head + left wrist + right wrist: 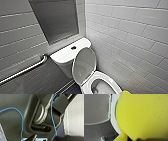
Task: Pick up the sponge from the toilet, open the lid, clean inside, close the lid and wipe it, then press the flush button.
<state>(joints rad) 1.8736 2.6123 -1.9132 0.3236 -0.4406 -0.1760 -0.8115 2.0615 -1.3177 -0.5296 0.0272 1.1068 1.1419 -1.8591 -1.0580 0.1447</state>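
- A dark grey moulded housing (12,125), smooth and matte, has a rounded recess sunk into it.
- A silvery metal bracket (43,112) curves like a ring inside that recess.
- Thin bright blue cables (22,122) run across the housing.

sponge (141,115) yellow | toilet (63,56) white | lid (84,65) underside grey | flush button (73,47) dark | wall tiles (130,32) white, brick-laid | cable (22,122) blue

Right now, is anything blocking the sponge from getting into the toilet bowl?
Nothing visible does. The lid stands raised, tipped back toward the tank, leaving the bowl open, and the sponge is close beside its rim.
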